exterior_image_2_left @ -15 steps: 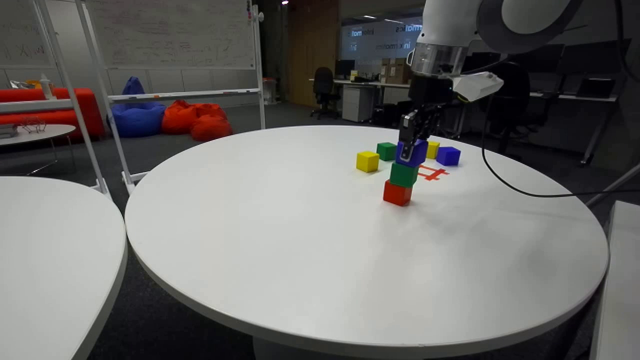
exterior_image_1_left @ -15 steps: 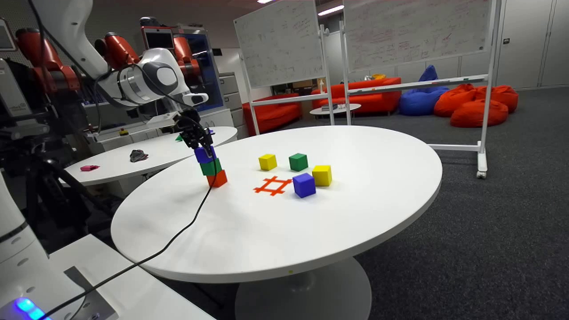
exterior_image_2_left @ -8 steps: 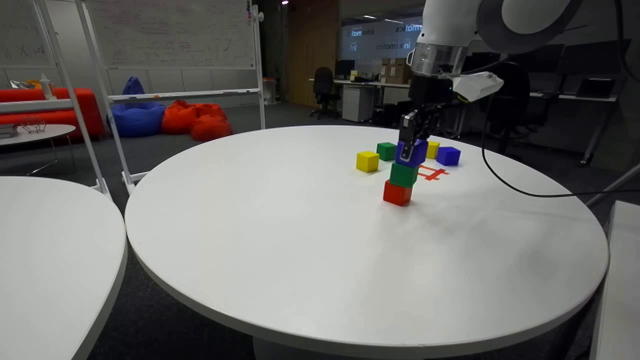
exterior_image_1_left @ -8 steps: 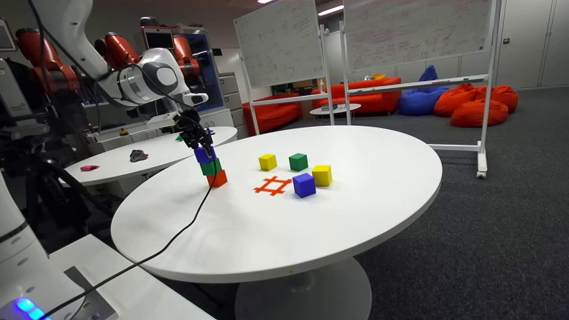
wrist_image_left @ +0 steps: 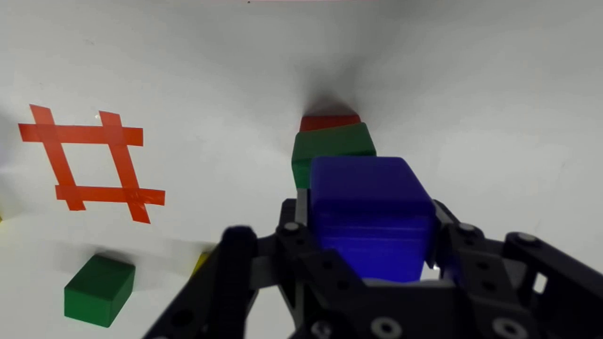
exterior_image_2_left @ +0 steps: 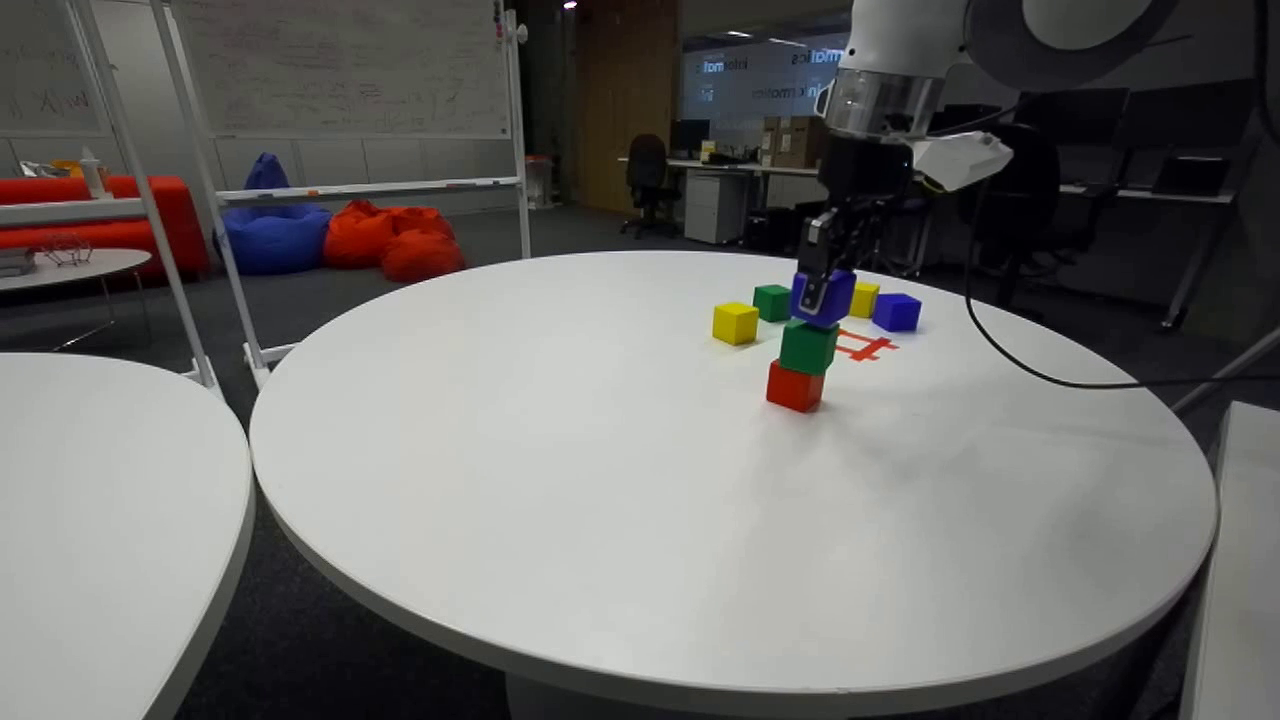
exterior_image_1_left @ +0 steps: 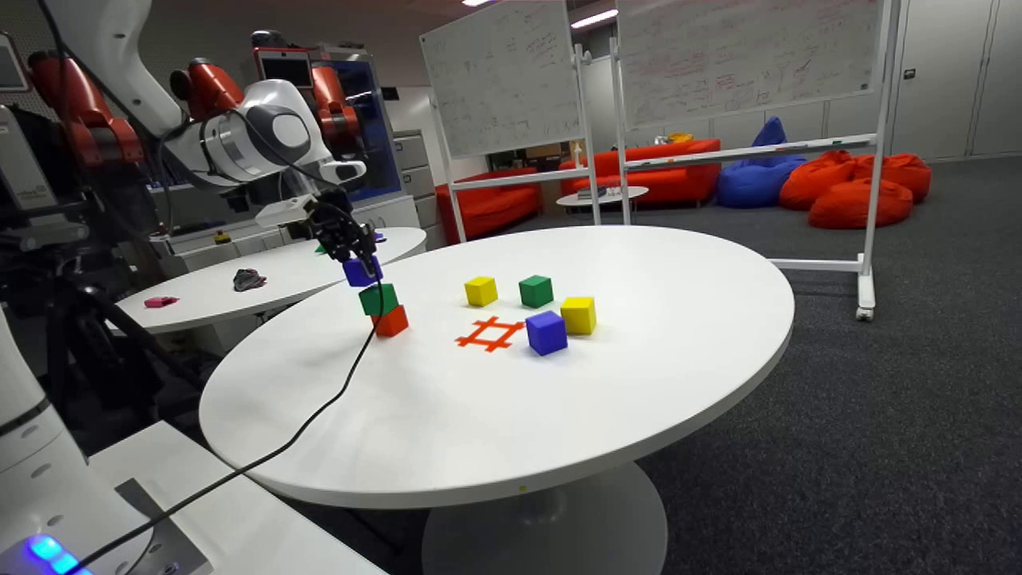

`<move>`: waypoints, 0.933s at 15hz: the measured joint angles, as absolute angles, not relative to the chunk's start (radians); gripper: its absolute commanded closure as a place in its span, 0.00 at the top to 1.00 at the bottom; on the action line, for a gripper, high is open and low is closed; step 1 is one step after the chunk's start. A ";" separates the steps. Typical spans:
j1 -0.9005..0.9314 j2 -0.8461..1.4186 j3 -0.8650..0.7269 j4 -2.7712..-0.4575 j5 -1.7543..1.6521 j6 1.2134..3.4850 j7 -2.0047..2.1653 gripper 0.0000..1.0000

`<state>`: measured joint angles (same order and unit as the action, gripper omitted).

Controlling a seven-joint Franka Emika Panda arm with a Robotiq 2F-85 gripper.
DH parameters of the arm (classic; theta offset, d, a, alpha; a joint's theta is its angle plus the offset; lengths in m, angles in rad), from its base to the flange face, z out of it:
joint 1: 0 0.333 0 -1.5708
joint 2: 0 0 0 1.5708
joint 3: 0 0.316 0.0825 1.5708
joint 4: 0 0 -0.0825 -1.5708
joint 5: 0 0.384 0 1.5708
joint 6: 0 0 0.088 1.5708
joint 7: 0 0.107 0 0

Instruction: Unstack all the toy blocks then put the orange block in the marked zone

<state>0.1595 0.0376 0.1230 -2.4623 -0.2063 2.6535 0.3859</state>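
purple-blue cube (wrist_image_left: 372,226) comes off the stacked green cube (exterior_image_2_left: 807,350)

the gripper (wrist_image_left: 371,208) now carries that cube up and aside, no longer square over the one beneath; whether the two are fully apart is hard to tell. the jaws stand as wide as the cube, pinching its sides. below them the green cube rests on the orange-red cube (exterior_image_2_left: 795,388), and the marked zone (wrist_image_left: 92,165) lies well off to one side of them. this likely leaves just the green cube to lift before the orange-red one is free; the held cube probably needs a spot outside the zone
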 measured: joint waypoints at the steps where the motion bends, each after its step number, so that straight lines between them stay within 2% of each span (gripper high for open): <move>1: 0.160 0.031 0.126 -2.466 -0.206 2.654 0.386 0.31; 14: 0.163 0.008 0.151 -2.480 -0.207 2.653 0.386 0.31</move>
